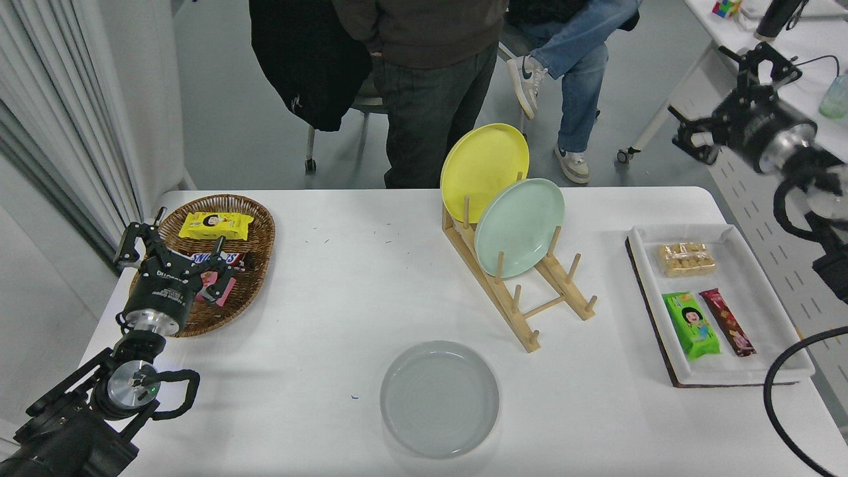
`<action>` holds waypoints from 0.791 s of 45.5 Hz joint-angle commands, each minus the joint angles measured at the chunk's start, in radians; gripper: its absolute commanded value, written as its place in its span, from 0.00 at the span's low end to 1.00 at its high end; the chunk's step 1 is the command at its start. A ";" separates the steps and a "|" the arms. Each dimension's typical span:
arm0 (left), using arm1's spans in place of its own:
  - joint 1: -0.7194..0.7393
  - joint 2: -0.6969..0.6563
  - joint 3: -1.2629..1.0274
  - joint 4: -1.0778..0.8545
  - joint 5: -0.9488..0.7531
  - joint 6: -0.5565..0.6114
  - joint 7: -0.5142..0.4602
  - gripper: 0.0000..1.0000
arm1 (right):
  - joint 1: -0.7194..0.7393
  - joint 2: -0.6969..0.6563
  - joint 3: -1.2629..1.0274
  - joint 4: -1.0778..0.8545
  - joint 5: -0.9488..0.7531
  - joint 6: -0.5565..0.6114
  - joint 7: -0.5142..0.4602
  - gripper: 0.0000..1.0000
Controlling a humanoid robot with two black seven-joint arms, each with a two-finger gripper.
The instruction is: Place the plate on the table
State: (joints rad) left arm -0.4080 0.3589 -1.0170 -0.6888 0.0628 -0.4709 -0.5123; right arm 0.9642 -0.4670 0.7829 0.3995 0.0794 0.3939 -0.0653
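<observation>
The pale grey plate (439, 398) lies flat at the desk's (344, 291) six o'clock, placement apparently done. The right gripper (725, 99), jaws wide and empty, hangs off-desk at two o'clock; retreat remains.

A robotics lab or office: grey floor, a wheeled chair (334, 112) at twelve o'clock, a second white desk (805, 40) with cables at two o'clock.

one high head view looks forward and down over the table (331, 285)
</observation>
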 commanded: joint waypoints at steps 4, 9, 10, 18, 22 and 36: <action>0.000 0.000 0.000 0.000 0.000 0.000 0.000 0.98 | -0.211 -0.082 0.056 0.188 0.005 0.014 0.013 0.99; 0.000 0.000 0.000 0.000 0.000 0.000 0.000 0.98 | -0.306 -0.079 0.145 0.239 -0.004 0.017 0.016 0.99; 0.000 0.000 0.000 0.000 0.000 0.000 0.000 0.98 | -0.324 -0.078 0.157 0.245 -0.004 0.017 0.018 0.99; 0.000 0.000 0.000 0.000 0.000 0.000 0.000 0.98 | -0.452 -0.071 0.266 0.279 -0.004 0.062 0.044 0.99; 0.000 0.000 0.000 0.000 0.000 0.000 0.000 0.98 | -0.513 -0.059 0.338 0.277 -0.006 0.089 0.114 0.99; 0.000 0.000 0.000 0.000 0.000 0.000 0.000 0.98 | -0.541 0.014 0.403 0.253 -0.004 0.085 0.168 0.99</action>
State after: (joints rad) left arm -0.4080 0.3589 -1.0170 -0.6888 0.0628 -0.4709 -0.5123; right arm 0.4650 -0.4818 1.1304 0.6641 0.0739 0.4744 0.0608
